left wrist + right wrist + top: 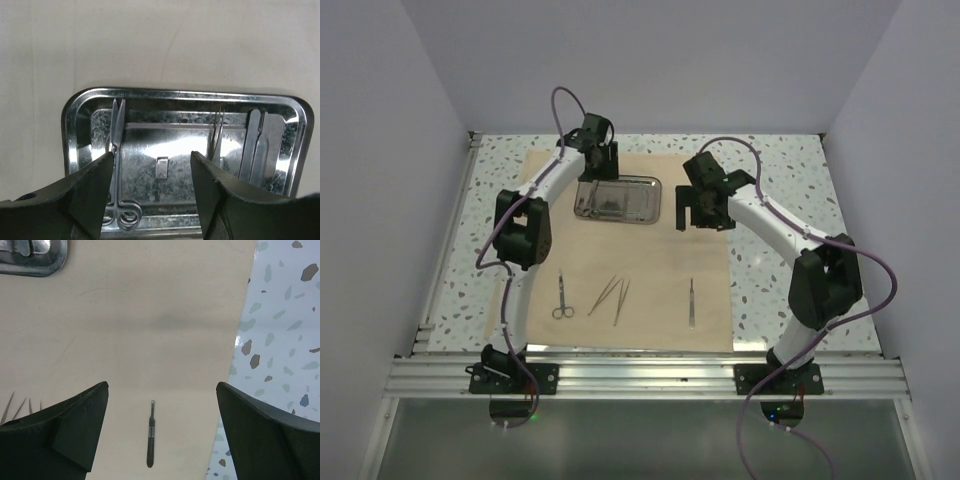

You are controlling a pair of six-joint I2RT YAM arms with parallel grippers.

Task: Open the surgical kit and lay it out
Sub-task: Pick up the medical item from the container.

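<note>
The beige cloth wrap lies spread flat on the table. The steel tray sits on its far half. In the left wrist view the tray holds scissors at its left, tweezers and a flat tool at its right. My left gripper hangs open and empty above the tray. It also shows in the top view. On the cloth's near half lie scissors, two tweezers and a scalpel handle. My right gripper hovers open and empty right of the tray, with the scalpel handle below it.
The speckled tabletop borders the cloth on the left, far and right sides. In the right wrist view it shows past the cloth's right edge. White walls enclose the left, far and right sides. A metal rail runs along the near edge by the arm bases.
</note>
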